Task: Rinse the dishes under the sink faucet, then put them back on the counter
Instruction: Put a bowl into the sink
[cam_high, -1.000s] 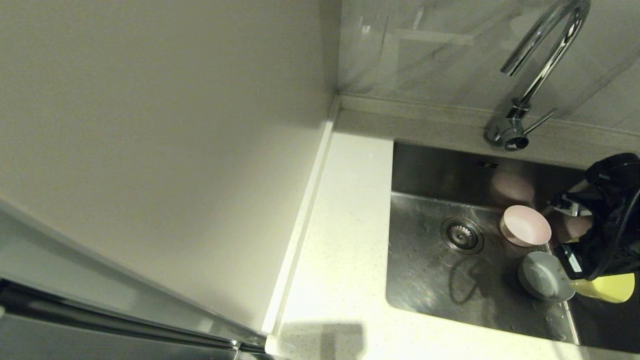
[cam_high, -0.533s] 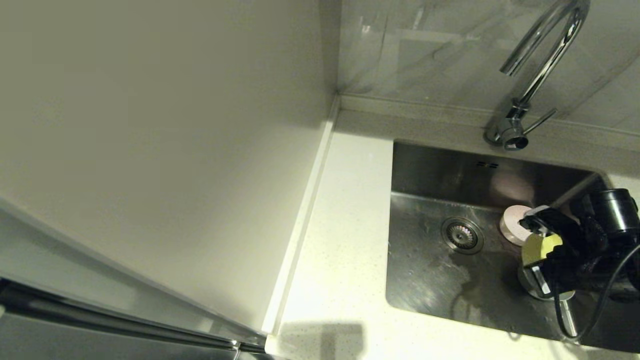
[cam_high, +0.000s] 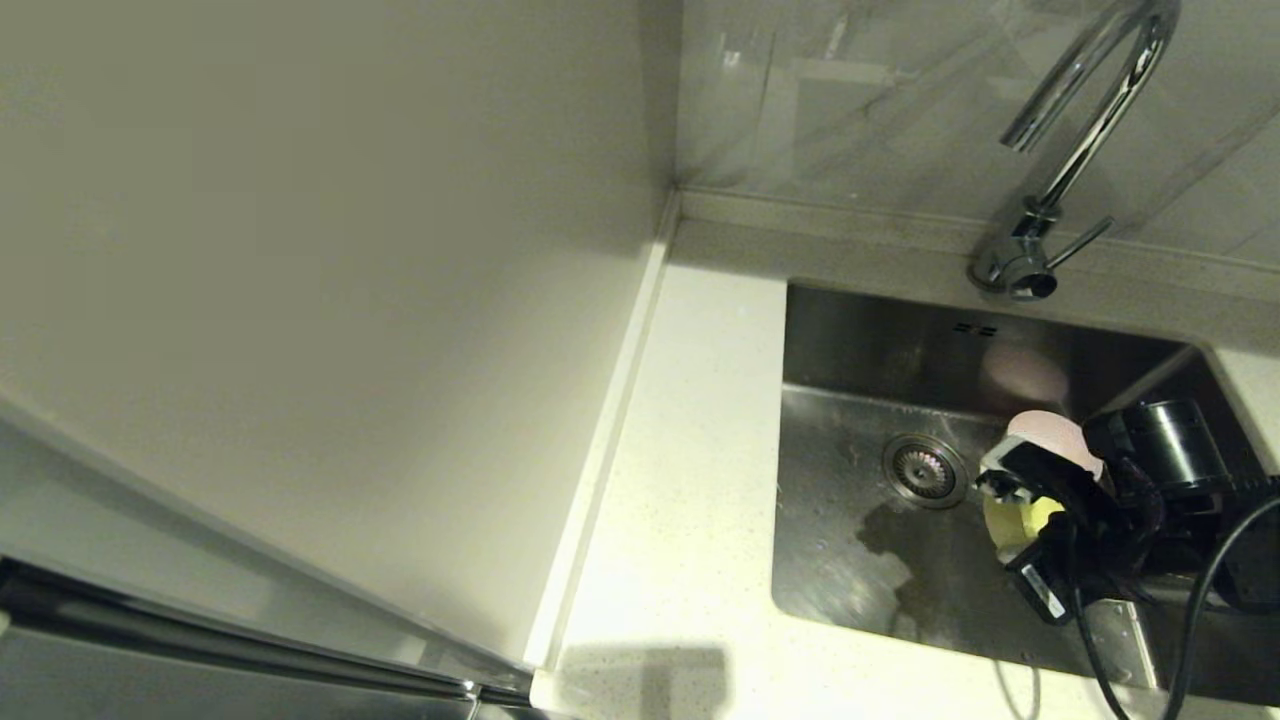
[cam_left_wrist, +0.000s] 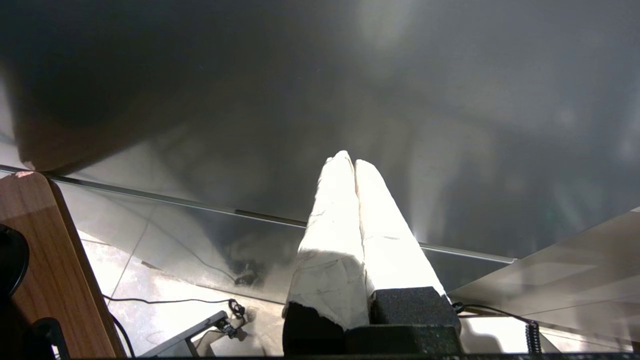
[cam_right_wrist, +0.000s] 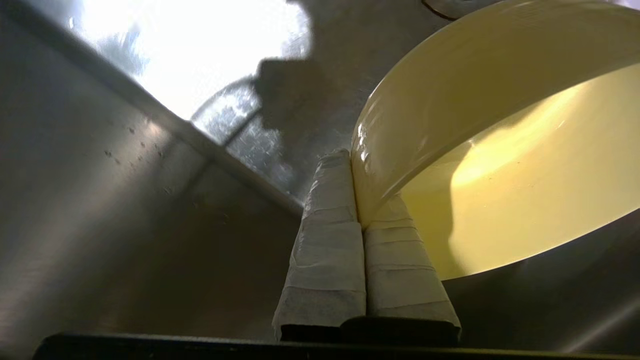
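My right gripper (cam_high: 1035, 525) is down in the sink (cam_high: 850, 560), shut on the rim of the yellow bowl (cam_high: 1010, 525). In the right wrist view its taped fingers (cam_right_wrist: 330, 210) pinch the wall of the yellow bowl (cam_right_wrist: 500, 150), which is tilted just above the basin floor. The pink bowl (cam_high: 1050, 430) stands behind the gripper, partly covered by it. The grey-blue bowl is hidden behind the arm. The drain strainer (cam_high: 923, 470) lies just left of the yellow bowl. The chrome faucet (cam_high: 1085, 120) rises at the back, spout over the basin. My left gripper (cam_left_wrist: 350, 162) is shut and empty, out of the head view.
The speckled white counter (cam_high: 680, 480) runs left of the sink and along its front, with a raised back ledge (cam_high: 860, 240). A plain off-white side panel (cam_high: 300, 300) stands at the left. The faucet's lever handle (cam_high: 1080, 243) points right. My black arm and cable fill the sink's right side.
My right gripper has carried the yellow bowl leftward from the sink's right edge to beside the drain, dropping lower. It now covers the grey-blue bowl and part of the pink one.
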